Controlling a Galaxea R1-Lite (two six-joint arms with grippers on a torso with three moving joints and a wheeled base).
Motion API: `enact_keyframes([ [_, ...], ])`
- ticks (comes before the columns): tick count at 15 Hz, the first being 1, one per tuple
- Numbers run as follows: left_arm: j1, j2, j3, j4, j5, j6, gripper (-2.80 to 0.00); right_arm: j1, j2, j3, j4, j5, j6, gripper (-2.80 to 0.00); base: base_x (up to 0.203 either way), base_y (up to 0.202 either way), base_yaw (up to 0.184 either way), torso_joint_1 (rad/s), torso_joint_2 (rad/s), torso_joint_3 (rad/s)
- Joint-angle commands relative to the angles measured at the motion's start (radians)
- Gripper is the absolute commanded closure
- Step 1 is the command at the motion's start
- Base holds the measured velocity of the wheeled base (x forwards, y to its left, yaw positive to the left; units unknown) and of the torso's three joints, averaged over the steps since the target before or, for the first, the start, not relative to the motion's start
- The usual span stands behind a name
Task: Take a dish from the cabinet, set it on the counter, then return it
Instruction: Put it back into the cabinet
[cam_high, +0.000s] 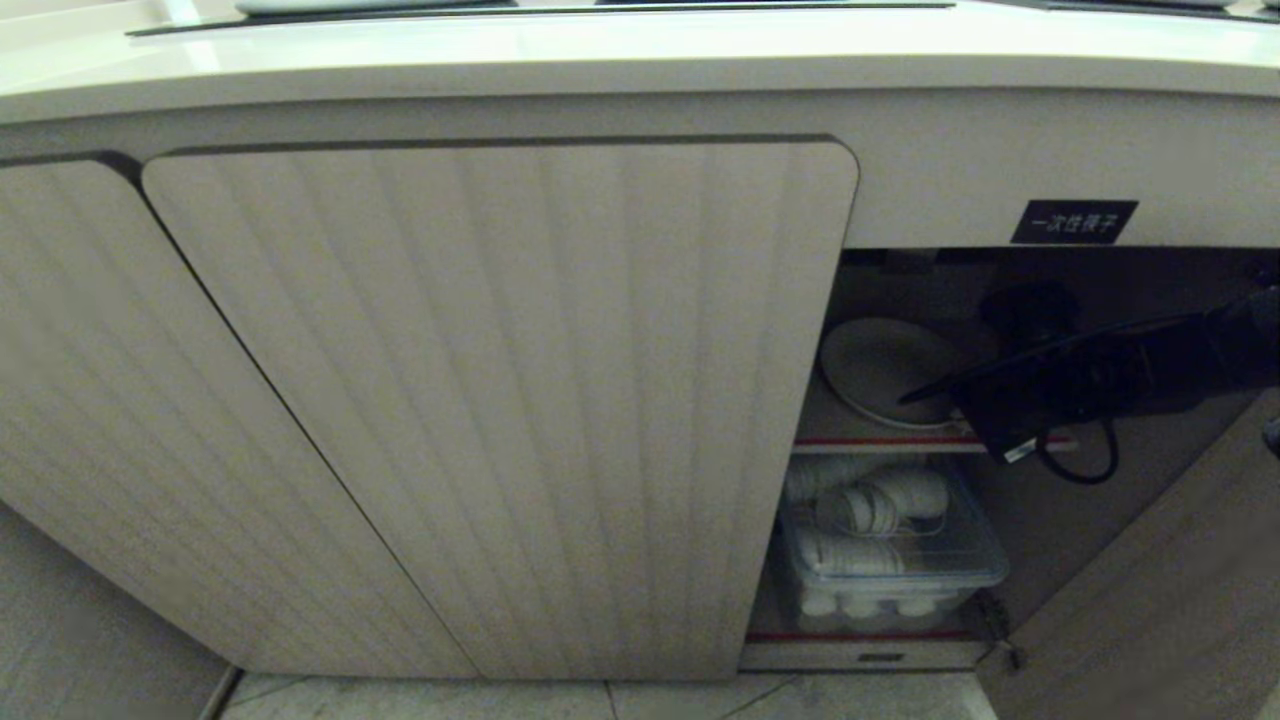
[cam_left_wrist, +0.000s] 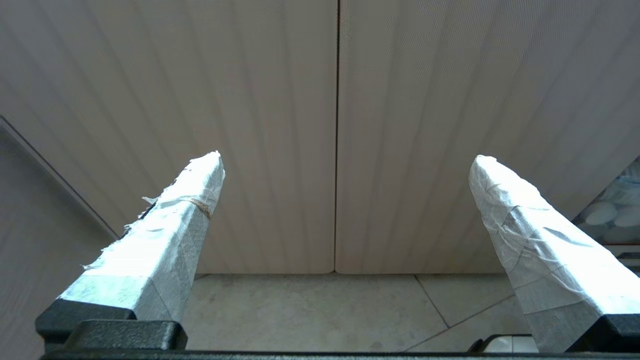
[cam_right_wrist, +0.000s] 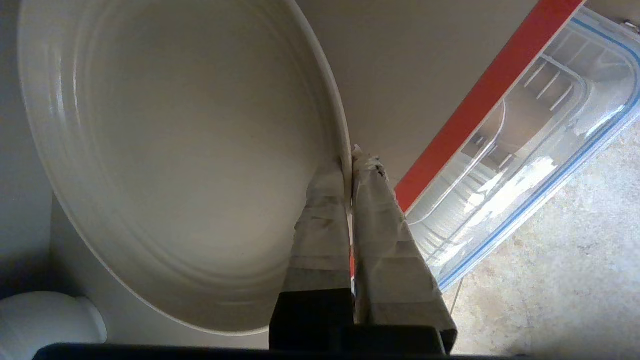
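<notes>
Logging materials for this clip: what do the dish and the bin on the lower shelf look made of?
Dish: likely glazed ceramic or melamine, cream, with soft sheen and faint concentric rings; the right pincer is shut on its rim. Bin: clear plastic, since the white bowls show through its walls.

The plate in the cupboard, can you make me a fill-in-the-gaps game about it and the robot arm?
1. The right gripper has its jaws shut on the plate's ____.
2. The plate sits on the ____ shelf of the cabinet.
3. Below it, a clear plastic ____ holds white cups.
4. The left gripper has its jaws ____, holding nothing.

Missing words: rim; upper; box; open
</notes>
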Motion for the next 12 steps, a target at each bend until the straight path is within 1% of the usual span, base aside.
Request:
enact_keyframes([
  [1,0.0,0.0,0.0,0.0,-0.001,0.0,-2.8,0.001,-0.002,-0.001,0.0,0.001,0.006,0.0,0.0,0.0,0.0,0.0,0.0,0.0],
  [4,0.0,0.0,0.0,0.0,-0.001,0.0,-2.8,0.001,-0.002,-0.001,0.002,0.001,-0.007,0.0,0.0,0.0,0.0,0.0,0.0,0.0],
  [5,0.0,0.0,0.0,0.0,0.0,0.0,-2.8,0.001,-0.002,-0.001,0.0,0.001,-0.007,-2.8,0.0,0.0,0.0,0.0,0.0,0.0],
  [7,0.0,0.0,0.0,0.0,0.0,0.0,-2.8,0.0,-0.004,-0.001,-0.004,-0.002,-0.009,-2.8,0.0,0.0,0.0,0.0,0.0,0.0],
  [9,0.0,0.0,0.0,0.0,-0.001,0.0,-2.8,0.001,-0.004,-0.001,-0.011,-0.027,-0.01,-2.8,0.0,0.0,0.0,0.0,0.0,0.0],
  [12,0.0,0.0,0.0,0.0,-0.001,0.0,-2.8,0.001,-0.002,-0.001,-0.01,-0.031,-0.01,-2.8,0.0,0.0,0.0,0.0,0.0,0.0],
])
